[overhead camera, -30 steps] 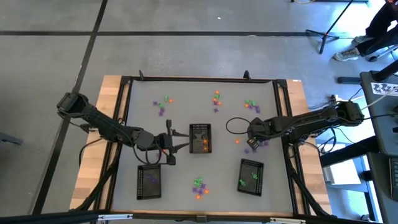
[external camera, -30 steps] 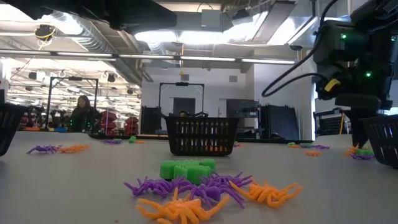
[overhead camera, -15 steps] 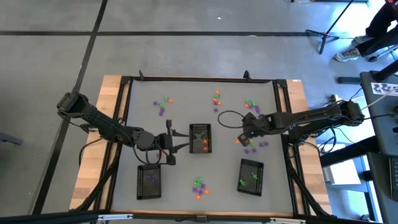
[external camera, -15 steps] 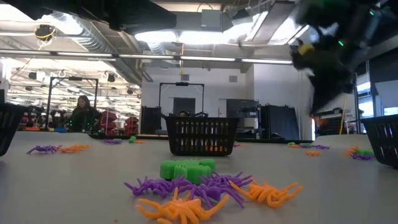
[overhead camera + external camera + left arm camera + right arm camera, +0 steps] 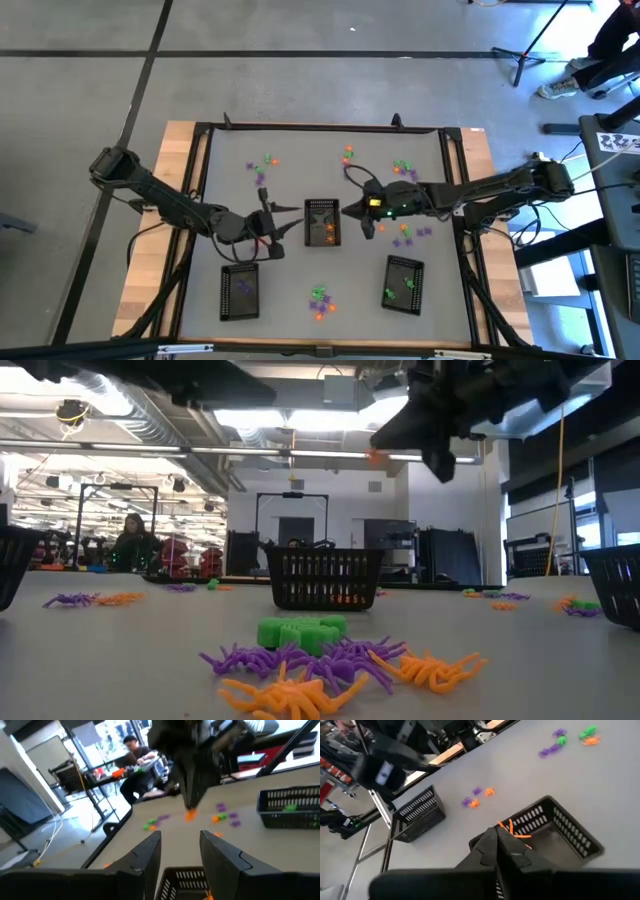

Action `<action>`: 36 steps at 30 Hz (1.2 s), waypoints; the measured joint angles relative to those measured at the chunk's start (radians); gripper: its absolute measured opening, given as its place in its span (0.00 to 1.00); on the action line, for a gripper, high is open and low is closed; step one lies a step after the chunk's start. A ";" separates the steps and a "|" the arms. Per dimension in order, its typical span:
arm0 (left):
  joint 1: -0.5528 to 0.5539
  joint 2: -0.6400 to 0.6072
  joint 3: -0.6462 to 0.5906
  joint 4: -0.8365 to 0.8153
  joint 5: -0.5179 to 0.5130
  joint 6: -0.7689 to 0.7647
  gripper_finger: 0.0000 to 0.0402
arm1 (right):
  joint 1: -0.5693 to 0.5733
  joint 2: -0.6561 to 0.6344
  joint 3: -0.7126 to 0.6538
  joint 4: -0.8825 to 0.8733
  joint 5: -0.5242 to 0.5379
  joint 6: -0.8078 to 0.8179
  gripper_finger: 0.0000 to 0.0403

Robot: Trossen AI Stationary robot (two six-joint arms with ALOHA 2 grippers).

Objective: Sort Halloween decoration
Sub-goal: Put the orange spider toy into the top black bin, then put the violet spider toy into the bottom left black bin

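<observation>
The Halloween decoration lies in loose orange, purple and green clusters, at the far side (image 5: pixel 348 155) and near the front edge (image 5: pixel 320 300). Three black mesh trays stand on the table: a middle one (image 5: pixel 322 222) holding orange pieces, a front left one (image 5: pixel 240 293) and a front right one (image 5: pixel 403 283). My right gripper (image 5: pixel 348 210) hangs above the table just right of the middle tray, shut on one orange trinket (image 5: pixel 191 815). My left gripper (image 5: pixel 296 225) is open and level at that tray's left end. I cannot tell whether it touches the tray. My right gripper pinches the orange trinket (image 5: pixel 511 831) between its two fingers, at their free ends. The fingers (image 5: pixel 496 840) slant down from the table's right. The trinket is lifted clear, its legs sticking out past the fingertips, beside the middle tray's rim (image 5: pixel 547 802).
More trinkets lie at the far left (image 5: pixel 262 168), the far right (image 5: pixel 403 168) and under my right arm (image 5: pixel 410 232). A black frame (image 5: pixel 320 127) borders the table. A person (image 5: pixel 132 540) sits in the room beyond.
My right gripper has risen from the trinket cluster at the table's right. It has travelled toward the left edge to the middle tray, tipping from pointing down toward level, with the orange trinket in its shut fingers.
</observation>
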 joint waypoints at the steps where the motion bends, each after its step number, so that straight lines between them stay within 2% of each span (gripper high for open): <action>1: -0.009 -0.017 0.000 -0.009 0.004 0.011 0.32 | 0.000 0.020 0.000 0.024 -0.005 -0.004 0.00; 5: -0.041 -0.121 0.000 -0.148 0.085 0.037 0.31 | 0.000 0.084 0.000 0.093 -0.005 -0.022 0.00; 10: -0.032 -0.244 -0.017 -0.336 0.135 -0.062 0.25 | 0.000 0.130 0.000 0.121 -0.015 -0.022 0.00; 13: -0.011 -0.293 -0.079 -0.320 0.145 -0.075 0.21 | 0.000 0.146 0.000 0.155 -0.015 -0.022 0.00; 21: 0.066 -0.366 -0.192 -0.130 0.163 -0.080 0.19 | 0.000 0.182 0.008 0.201 -0.015 -0.037 0.02; 24: 0.078 -0.365 -0.192 -0.122 0.182 -0.079 0.19 | 0.000 0.199 0.035 0.178 -0.021 -0.054 0.09; 31: 0.091 -0.365 -0.192 -0.116 0.182 -0.072 0.19 | 0.000 0.200 0.108 0.077 -0.024 -0.129 0.36; 34: 0.091 -0.365 -0.192 -0.116 0.181 -0.070 0.19 | 0.000 0.183 0.173 -0.087 -0.033 -0.157 0.42; 36: 0.091 -0.365 -0.192 -0.116 0.181 -0.070 0.19 | 0.000 0.168 0.227 -0.260 -0.032 -0.160 0.43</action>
